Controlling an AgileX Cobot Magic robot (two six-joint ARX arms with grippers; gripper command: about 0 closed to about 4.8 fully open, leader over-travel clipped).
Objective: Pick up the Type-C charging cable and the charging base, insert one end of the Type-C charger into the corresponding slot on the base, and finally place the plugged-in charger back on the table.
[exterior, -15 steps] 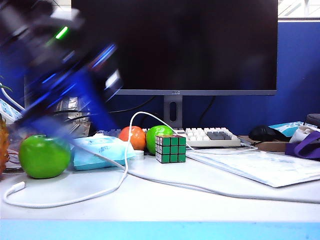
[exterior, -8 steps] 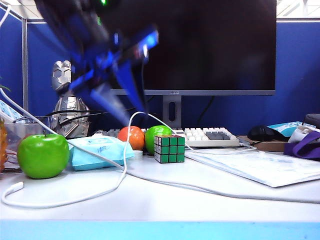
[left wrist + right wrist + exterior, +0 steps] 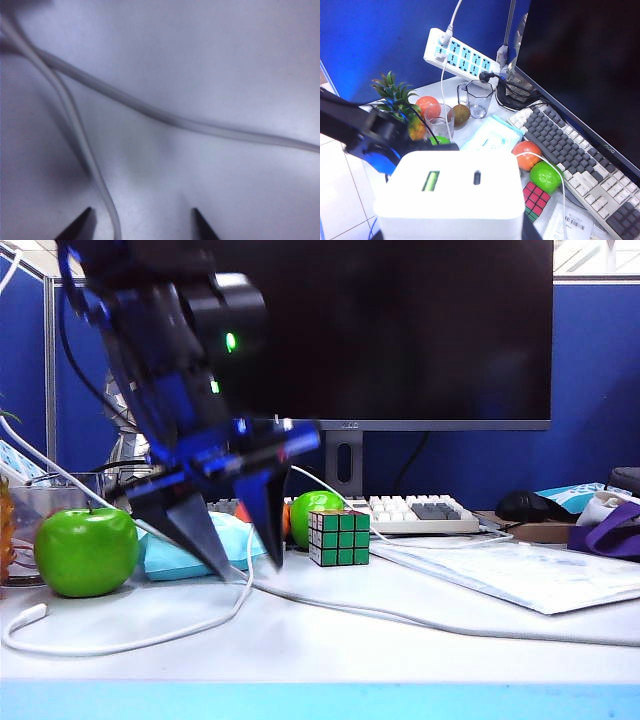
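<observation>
Over the table's (image 3: pixel 330 645) left half, exterior view: left gripper (image 3: pixel 240 558) hangs tips-down, jaws spread and empty, just above the Type-C charging cable (image 3: pixel 245 592), probably lining up a pinch. One Rubik's cube (image 3: pixel 340 537), two green apples counted.

Left wrist view: two dark fingertips (image 3: pixel 79 229) straddle one cable strand (image 3: pixel 82 145); a second strand crosses beyond. Nothing gripped.

Right wrist view: charging base (image 3: pixel 451 192) fills the foreground, held aloft with two ports facing the camera, likely presented for the plug. Right gripper's fingertips show at both sides of it; grip presumed.
</observation>
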